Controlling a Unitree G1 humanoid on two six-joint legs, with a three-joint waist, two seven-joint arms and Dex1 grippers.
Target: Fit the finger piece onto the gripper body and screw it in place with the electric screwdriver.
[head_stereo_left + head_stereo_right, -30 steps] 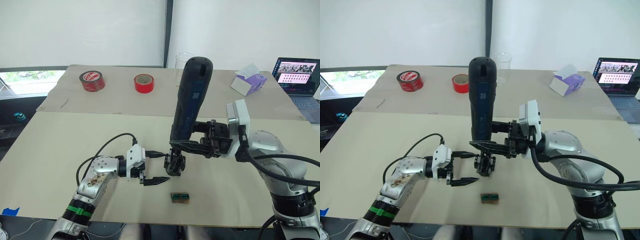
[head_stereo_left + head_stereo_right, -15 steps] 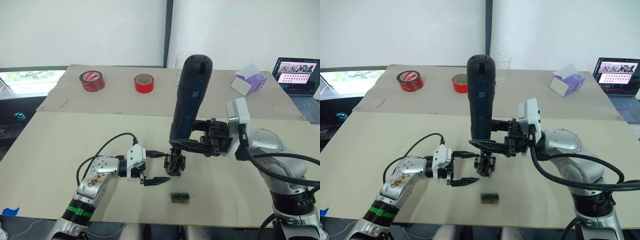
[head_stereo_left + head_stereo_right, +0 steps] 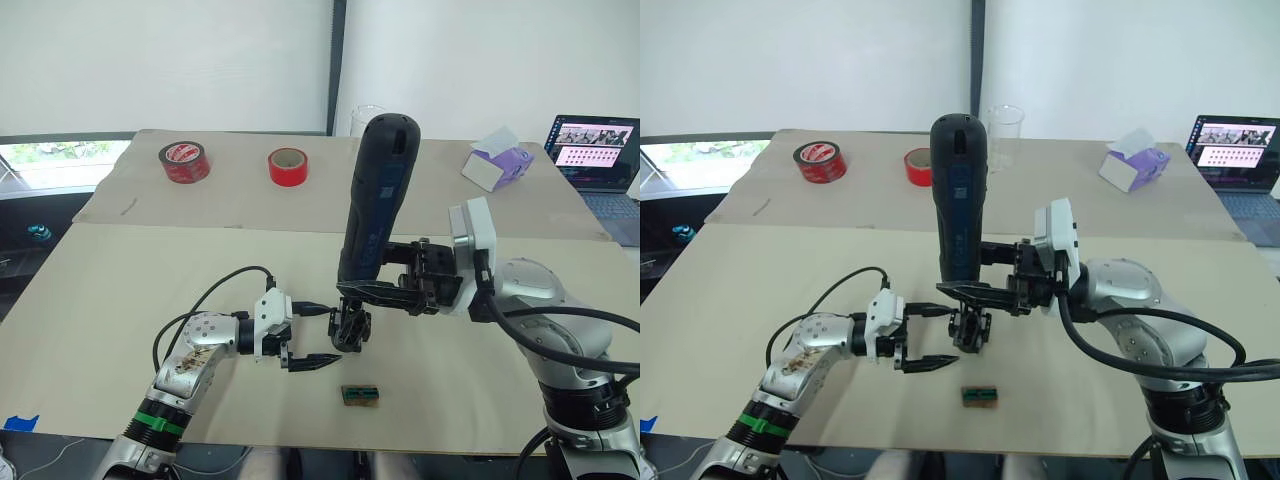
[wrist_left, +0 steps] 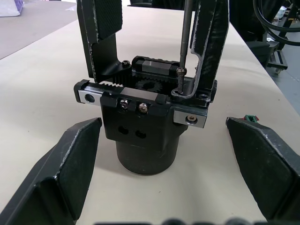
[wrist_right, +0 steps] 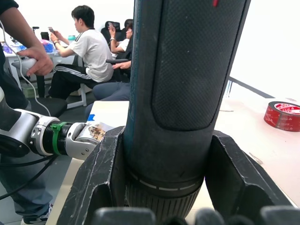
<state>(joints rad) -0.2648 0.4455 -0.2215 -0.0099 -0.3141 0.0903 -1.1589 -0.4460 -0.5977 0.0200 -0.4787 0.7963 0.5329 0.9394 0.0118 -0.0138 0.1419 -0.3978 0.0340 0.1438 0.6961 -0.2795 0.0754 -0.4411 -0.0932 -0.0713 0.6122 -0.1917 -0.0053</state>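
Note:
The gripper body [image 4: 140,126] stands on the table [image 3: 120,290], between the two spread fingers of my open left gripper [image 3: 331,333], which do not touch it. A finger piece [image 4: 209,47] stands upright on the body, and a second one [image 4: 101,33] stands beside it. My right gripper [image 3: 372,272] is shut on the electric screwdriver [image 3: 380,190] and holds it nearly upright over the body. The thin metal bit [image 4: 186,33] comes down onto a screw [image 4: 181,72] at the foot of the finger piece.
A small green-and-brown block [image 3: 360,395] lies just in front of the body. Two red tape rolls [image 3: 184,161] [image 3: 288,166], a clear cup [image 3: 365,118], a tissue box [image 3: 497,160] and a laptop [image 3: 595,150] stand at the back. People [image 5: 91,51] sit beyond the table.
The top of the electric screwdriver has leaned slightly to the left in my right gripper. The left gripper and the gripper body have stayed put.

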